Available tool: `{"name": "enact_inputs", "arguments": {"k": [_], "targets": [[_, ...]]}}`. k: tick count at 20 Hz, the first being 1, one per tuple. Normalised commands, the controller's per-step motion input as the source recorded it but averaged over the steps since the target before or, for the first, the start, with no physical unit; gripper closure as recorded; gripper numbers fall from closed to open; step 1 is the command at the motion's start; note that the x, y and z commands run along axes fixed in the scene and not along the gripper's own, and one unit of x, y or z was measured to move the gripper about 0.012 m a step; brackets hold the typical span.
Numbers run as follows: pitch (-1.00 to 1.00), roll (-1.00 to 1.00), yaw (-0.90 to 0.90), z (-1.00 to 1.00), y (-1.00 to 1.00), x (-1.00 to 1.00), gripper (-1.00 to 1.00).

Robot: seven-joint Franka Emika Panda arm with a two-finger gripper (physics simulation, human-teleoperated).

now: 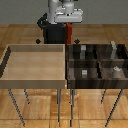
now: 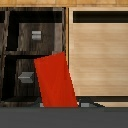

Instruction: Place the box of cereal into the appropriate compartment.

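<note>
Nearest the exterior camera, thin metal legs (image 1: 60, 106) are seen carrying two trays side by side. On the exterior view's left a light wooden tray (image 1: 35, 81) with a plain floor is placed; touching it on the exterior view's right, a dark compartment tray (image 1: 70, 69) is divided by partitions into several cells. Small grey blocks (image 1: 84, 73) are scattered singly in some of those cells, one more being visible at (image 1: 116, 70).

Behind and above the trays, close to the line where they meet, the gripper (image 1: 69, 31) is held raised at the end of the white arm (image 1: 62, 11). A slim red shape, the box of cereal (image 1: 69, 34), is seen hanging below it, clear of both trays. In the wrist view the box of cereal (image 2: 56, 81) is shown tilted, its near end lying between the grey fingertips (image 2: 89, 104), so the jaws are judged to be closed on it. Beneath the box, the dark tray's cells and its edge against the light tray are seen, two cells each holding a grey block (image 2: 36, 34).

Farthest back, a wooden floor (image 1: 15, 35) is visible.
</note>
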Motion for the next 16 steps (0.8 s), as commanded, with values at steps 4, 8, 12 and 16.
{"name": "enact_inputs", "arguments": {"k": [4, 8, 12, 16], "targets": [[0.00, 0.00, 0.00, 0.00, 1.00, 0.00, 1.00], [0.00, 0.00, 0.00, 0.00, 1.00, 0.00, 1.00], [0.00, 0.00, 0.00, 0.00, 1.00, 0.00, 1.00], [0.00, 0.00, 0.00, 0.00, 1.00, 0.00, 1.00]]}}
